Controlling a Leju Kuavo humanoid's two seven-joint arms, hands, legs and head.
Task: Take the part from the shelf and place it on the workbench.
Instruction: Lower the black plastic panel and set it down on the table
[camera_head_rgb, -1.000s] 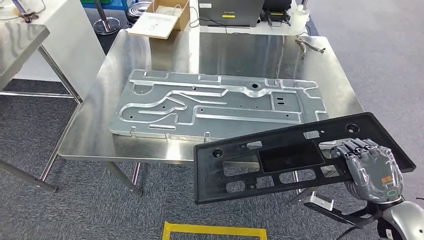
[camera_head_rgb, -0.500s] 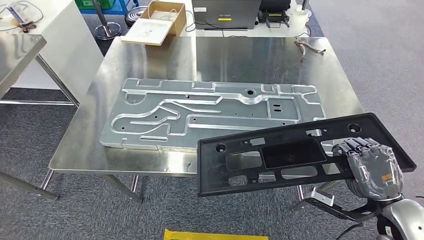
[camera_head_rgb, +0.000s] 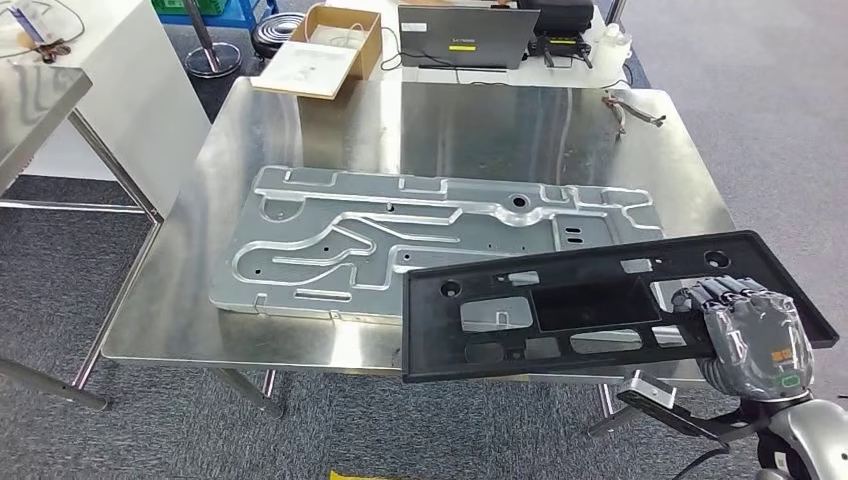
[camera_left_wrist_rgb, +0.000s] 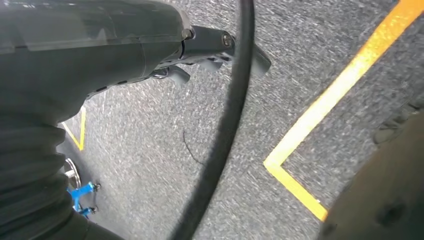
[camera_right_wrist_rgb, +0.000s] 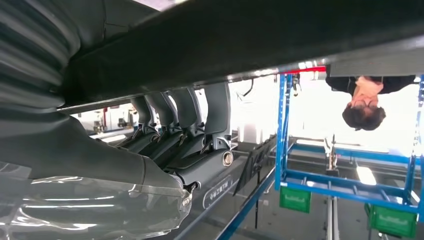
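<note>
The part is a long flat black panel (camera_head_rgb: 595, 305) with several cut-outs. My right hand (camera_head_rgb: 750, 335) grips it at its right end, fingers over the top face. It hangs roughly level over the front right edge of the steel workbench (camera_head_rgb: 500, 120), and its far edge overlaps the big silver plate (camera_head_rgb: 400, 240) lying there. In the right wrist view the panel's dark underside (camera_right_wrist_rgb: 250, 35) runs across above my fingers (camera_right_wrist_rgb: 190, 120), which clasp it. My left hand (camera_left_wrist_rgb: 220, 50) hangs over grey carpet with its fingers loose, holding nothing.
A laptop (camera_head_rgb: 465, 35), a cardboard box (camera_head_rgb: 320, 50) and a small cable bundle (camera_head_rgb: 630, 105) sit at the bench's far side. Another steel table (camera_head_rgb: 40, 90) stands to the left. Beyond the bench are a blue shelf (camera_right_wrist_rgb: 350, 180) and a person (camera_right_wrist_rgb: 367, 100).
The whole view has shifted closer to the workbench. The black panel, still gripped by my right hand, now reaches further over the bench's front edge and onto the silver plate.
</note>
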